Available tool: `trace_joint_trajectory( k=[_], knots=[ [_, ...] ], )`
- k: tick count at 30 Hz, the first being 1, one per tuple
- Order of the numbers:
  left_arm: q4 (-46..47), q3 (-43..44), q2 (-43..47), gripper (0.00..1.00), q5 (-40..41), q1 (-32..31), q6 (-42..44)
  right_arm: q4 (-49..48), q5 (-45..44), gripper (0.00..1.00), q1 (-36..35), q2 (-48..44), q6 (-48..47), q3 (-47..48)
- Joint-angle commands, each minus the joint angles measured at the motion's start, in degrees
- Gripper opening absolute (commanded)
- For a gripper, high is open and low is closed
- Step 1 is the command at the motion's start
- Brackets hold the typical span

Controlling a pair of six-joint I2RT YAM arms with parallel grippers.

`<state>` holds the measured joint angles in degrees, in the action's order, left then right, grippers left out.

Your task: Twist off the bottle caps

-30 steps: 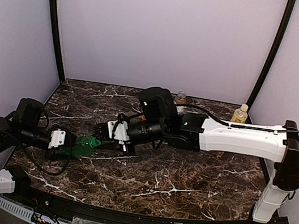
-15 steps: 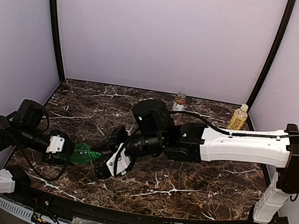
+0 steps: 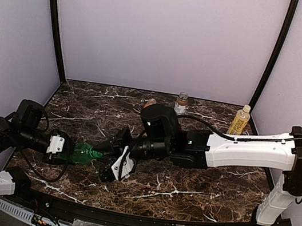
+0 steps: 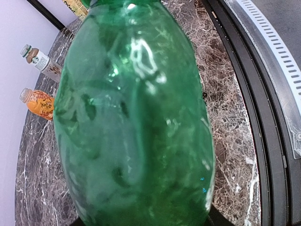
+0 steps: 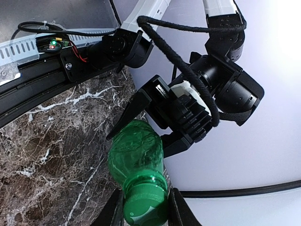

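the right tool (image 3: 101,156), clamped on the bright green cap (image 5: 145,203), has rolled roughly a tenth of a turn at the wrist within the last second. its white housing has swung from beside the neck to below it. the left tool (image 3: 67,151) has kept its grip on the body of the green bottle (image 3: 82,152). the bottle still lies on its side, low over the left part of the counter (image 3: 195,193), neck pointing at the right arm; whether it touches the stone cannot be told. the roll reads as one stroke of unscrewing. the cap still sits tight against the neck with no gap showing, so it is likely loosened at most, not off. the cap is opaque, a shade brighter than the bottle, which is see-through green plastic with a dimpled wall. the other bottles (image 3: 181,102) stand capped along the back edge, well apart from both arms.
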<state>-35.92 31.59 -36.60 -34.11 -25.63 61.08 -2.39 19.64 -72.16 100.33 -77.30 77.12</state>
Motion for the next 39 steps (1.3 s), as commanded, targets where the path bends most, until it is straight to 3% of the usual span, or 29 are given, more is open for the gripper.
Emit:
trace_joint_trajectory(
  k=[1, 9, 11, 13, 18, 22, 31, 39],
  knots=[
    [-1.9, 0.9, 0.8, 0.01, -1.8, -0.5, 2.6, -7.8, -0.5, 0.0, 1.2, -5.4, 4.6, -3.8],
    [-1.5, 0.0, 1.2, 0.01, -0.9, -0.5, 1.8, -12.4, -2.4, 0.0, 2.7, -10.3, 16.3, -8.2],
    [1.9, -0.2, 1.4, 0.01, -0.3, -0.5, -3.3, -12.9, -10.5, 0.0, 4.5, -9.9, 28.1, -6.7],
    [8.7, -0.9, 2.0, 0.01, 1.6, -0.5, -13.9, -10.6, -17.6, 0.0, 8.6, -9.3, 42.6, -5.9],
    [25.6, -3.5, 2.9, 0.01, 5.4, 0.5, -38.1, 9.1, -32.5, 0.0, 18.3, -7.3, 76.7, -4.1],
    [32.1, -6.5, 3.3, 0.01, 5.1, 4.2, -46.9, 16.2, -31.6, 0.0, 26.2, -7.2, 90.5, -9.4],
    [32.0, -13.6, 8.8, 0.01, 1.7, 9.6, -50.6, 17.1, -27.3, 0.0, 39.2, 4.4, 94.1, -10.8],
    [34.3, -15.4, 9.8, 0.01, 0.6, 12.9, -52.7, 17.4, -29.3, 0.0, 42.1, 11.6, 94.6, -10.3]
  ],
)
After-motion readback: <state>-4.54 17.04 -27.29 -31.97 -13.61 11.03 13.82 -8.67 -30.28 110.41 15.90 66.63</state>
